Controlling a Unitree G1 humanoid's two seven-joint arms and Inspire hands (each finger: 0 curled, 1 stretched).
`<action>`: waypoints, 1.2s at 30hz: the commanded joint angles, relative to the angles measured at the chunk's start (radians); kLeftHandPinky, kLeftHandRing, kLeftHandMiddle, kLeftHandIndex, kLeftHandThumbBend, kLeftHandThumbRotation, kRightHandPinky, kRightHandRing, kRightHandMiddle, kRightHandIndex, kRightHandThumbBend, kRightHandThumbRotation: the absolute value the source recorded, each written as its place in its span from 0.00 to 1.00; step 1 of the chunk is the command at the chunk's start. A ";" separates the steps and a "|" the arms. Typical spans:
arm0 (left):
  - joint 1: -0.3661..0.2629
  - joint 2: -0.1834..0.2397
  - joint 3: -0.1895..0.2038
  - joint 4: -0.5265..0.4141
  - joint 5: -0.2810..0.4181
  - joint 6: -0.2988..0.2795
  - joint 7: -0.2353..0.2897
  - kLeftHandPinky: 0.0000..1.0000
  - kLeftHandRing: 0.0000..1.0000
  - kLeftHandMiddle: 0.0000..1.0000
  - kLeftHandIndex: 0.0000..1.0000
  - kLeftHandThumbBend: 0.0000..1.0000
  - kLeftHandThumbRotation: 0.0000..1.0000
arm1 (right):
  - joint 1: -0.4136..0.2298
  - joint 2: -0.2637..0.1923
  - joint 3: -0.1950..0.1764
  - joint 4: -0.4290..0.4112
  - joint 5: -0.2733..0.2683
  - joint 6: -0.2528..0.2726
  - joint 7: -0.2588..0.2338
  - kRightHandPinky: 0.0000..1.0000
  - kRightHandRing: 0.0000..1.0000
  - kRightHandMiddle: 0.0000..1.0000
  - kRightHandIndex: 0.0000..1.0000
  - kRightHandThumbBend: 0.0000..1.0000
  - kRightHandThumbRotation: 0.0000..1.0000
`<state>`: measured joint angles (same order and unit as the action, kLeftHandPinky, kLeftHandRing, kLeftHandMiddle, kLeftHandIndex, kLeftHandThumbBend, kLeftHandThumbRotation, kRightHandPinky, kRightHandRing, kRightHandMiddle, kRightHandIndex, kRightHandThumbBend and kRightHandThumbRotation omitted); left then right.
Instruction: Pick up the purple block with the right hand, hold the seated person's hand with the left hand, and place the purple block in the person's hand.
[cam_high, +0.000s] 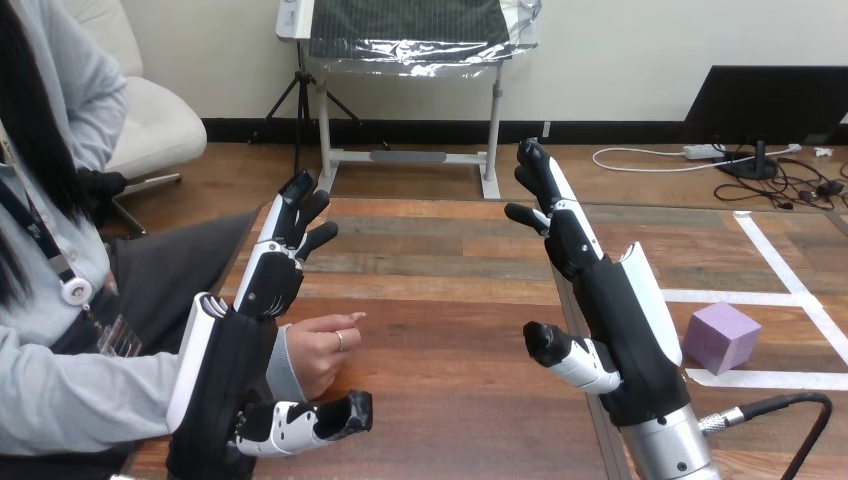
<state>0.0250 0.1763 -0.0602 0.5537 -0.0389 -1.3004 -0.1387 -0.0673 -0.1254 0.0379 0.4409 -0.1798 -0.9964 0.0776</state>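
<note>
Evidently nothing is done yet — purple block (720, 337) untouched at three o'clock of the right hand (625, 320), person's hand (315, 355) unheld beside the left hand (225, 360), all fingers (546, 182) straight, empty.

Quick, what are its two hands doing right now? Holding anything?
Left hand: open, fingers straight, beside the person's hand, not curled round it.
Right hand: open, holding nothing; the block lies apart from it.

The purple block (720, 337) sits at four o'clock. The person's hand (322, 352) lies loosely curled at seven o'clock, well apart.
</note>
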 joint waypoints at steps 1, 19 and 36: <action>-0.050 -0.006 -0.002 -0.019 -0.026 0.000 -0.007 0.89 0.96 0.99 0.97 1.00 0.69 | -0.034 -0.010 -0.001 -0.036 0.019 0.002 -0.004 0.89 0.99 1.00 1.00 1.00 0.94; -0.054 -0.002 -0.011 -0.021 -0.066 0.017 -0.040 0.88 0.95 0.99 0.97 1.00 0.68 | -0.049 -0.021 -0.024 -0.033 -0.033 -0.001 -0.036 0.88 0.98 1.00 1.00 1.00 0.95; -0.053 -0.015 0.012 -0.030 -0.055 0.031 -0.039 0.84 0.92 0.95 0.94 1.00 0.69 | -0.120 -0.086 -0.080 -0.008 -0.062 0.028 -0.089 0.81 0.94 0.98 0.97 1.00 0.93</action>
<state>0.0248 0.1742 -0.0595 0.5536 -0.0860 -1.2735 -0.1796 -0.0767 -0.1726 0.0079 0.4424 -0.2396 -0.9711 0.0309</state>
